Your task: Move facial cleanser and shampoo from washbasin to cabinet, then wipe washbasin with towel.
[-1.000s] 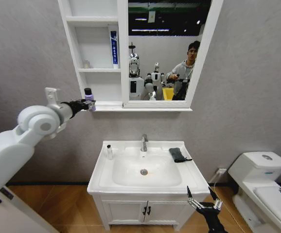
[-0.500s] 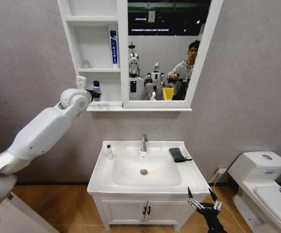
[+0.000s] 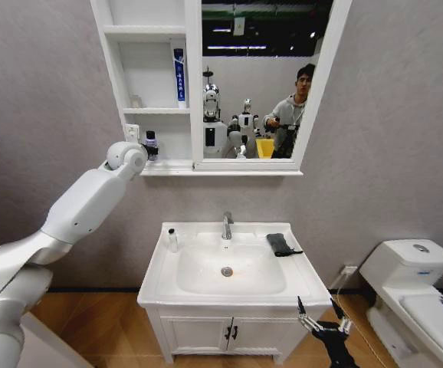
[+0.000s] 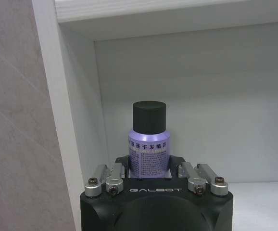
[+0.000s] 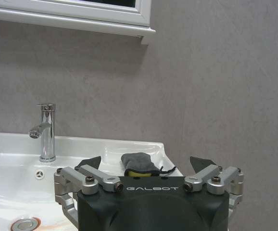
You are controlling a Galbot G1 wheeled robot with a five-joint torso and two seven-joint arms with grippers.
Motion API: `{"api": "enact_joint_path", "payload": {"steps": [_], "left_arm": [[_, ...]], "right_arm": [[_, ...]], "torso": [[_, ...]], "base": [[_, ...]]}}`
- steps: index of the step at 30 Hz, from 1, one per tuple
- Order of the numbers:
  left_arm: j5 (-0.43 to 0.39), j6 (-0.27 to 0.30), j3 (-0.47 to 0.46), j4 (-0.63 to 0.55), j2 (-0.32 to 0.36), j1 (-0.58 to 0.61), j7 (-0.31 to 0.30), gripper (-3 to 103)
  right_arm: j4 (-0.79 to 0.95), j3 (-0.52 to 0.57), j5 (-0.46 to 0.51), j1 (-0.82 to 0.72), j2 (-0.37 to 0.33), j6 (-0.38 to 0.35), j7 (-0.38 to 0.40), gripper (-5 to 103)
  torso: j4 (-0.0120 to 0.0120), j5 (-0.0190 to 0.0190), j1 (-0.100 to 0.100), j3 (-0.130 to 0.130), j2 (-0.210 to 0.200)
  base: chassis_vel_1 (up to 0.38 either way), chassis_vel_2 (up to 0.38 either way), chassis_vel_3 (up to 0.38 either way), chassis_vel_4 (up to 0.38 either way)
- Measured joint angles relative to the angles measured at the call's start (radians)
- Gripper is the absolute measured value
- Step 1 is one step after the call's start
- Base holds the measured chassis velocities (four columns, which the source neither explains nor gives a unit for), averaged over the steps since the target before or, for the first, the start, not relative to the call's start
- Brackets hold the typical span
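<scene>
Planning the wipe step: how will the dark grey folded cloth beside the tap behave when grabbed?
The dark grey folded cloth lies rumpled on the white ceramic washbasin, so it will probably go floppy and unfold when lifted. It looks light. Pushed, it would likely bunch rather than slide cleanly.

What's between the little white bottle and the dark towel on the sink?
In the head view, the chrome tap stands between the white bottle and the towel, at the back of the washbasin.
</scene>
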Motion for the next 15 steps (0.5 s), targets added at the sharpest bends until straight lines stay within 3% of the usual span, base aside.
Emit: {"api": "enact_joint_path", "payload": {"steps": [5,8,11,15], "left_arm": [[-0.001,0.000,-0.012,0.005,-0.002,0.012,0.002,42],[-0.003,-0.002,-0.019,-0.001,0.002,0.026,0.005,57],[-0.004,-0.003,-0.021,-0.009,0.006,0.031,0.006,63],[-0.021,-0.004,-0.032,-0.069,0.038,0.059,0.006,80]], "right_arm": [[0.001,0.004,0.001,-0.004,0.002,0.000,0.001,100],[0.001,0.005,-0.001,-0.006,0.005,0.000,0.001,100],[0.001,0.005,-0.002,-0.005,0.006,0.000,0.001,100],[0.004,0.003,-0.003,-0.002,0.006,0.000,0.002,100]], "torso": [[0.0000,0.0000,0.000,0.000,0.000],[-0.0001,0.0000,0.000,0.000,0.000],[-0.0001,0.0000,0.000,0.000,0.000],[-0.0004,0.0000,0.000,0.000,0.000]], "base": [[0.000,0.000,0.000,0.000],[0.000,0.000,0.000,0.000],[0.000,0.000,0.000,0.000],[0.000,0.000,0.000,0.000]]}}
